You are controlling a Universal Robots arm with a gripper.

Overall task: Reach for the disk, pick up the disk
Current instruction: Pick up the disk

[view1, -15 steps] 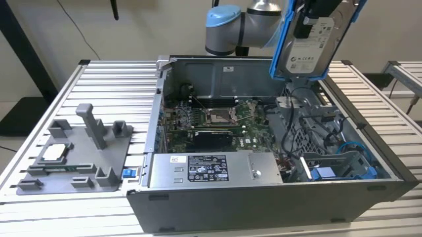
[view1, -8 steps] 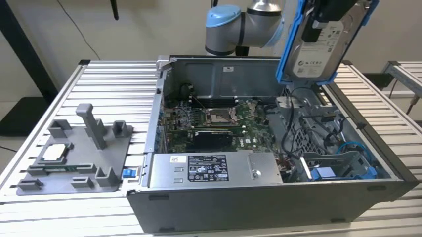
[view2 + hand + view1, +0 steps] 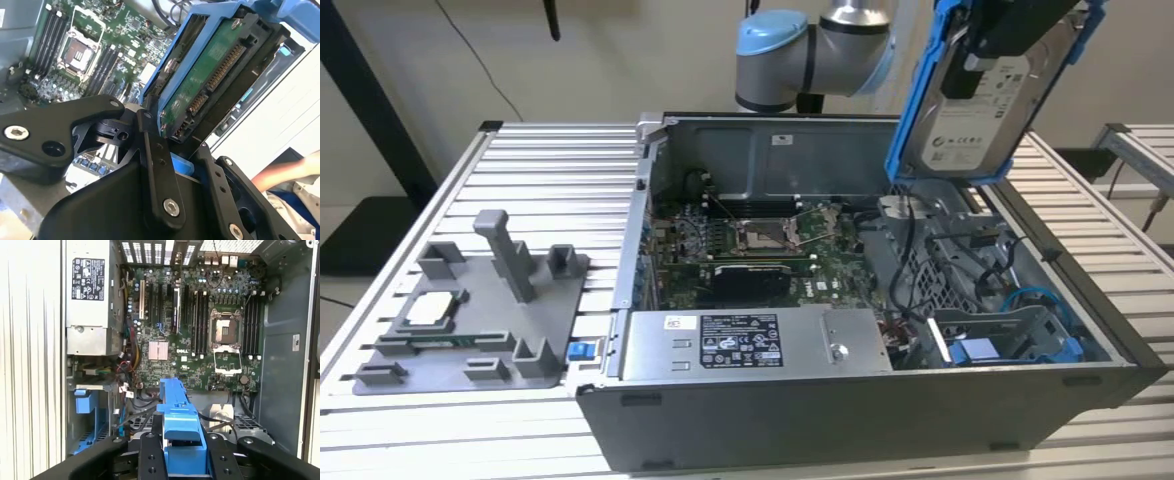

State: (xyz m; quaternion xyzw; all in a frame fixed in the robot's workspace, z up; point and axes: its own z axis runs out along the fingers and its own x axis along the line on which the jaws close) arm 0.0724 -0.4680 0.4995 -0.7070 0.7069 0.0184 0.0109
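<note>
The disk [image 3: 977,100] hangs upright in the air above the open computer case [image 3: 854,420], toward the exterior view's right. It is a silver-grey drive with a white label and a bright blue frame along its edges. My gripper [image 3: 1021,28] is shut on its upper end. In the second wrist view the disk [image 3: 210,75] shows its green circuit board and connectors, held between the black fingers [image 3: 152,155]. In the first wrist view the blue frame [image 3: 177,410] of the disk runs out from my gripper [image 3: 182,447], over the motherboard [image 3: 200,330].
Inside the case sit a grey power supply [image 3: 747,343] with a sticker, a motherboard [image 3: 747,240], cables and a blue drive bay [image 3: 1007,340]. A grey fixture [image 3: 474,320] holding a small chip lies on the slatted table [image 3: 547,160]. A person's arm [image 3: 280,172] is beside the case.
</note>
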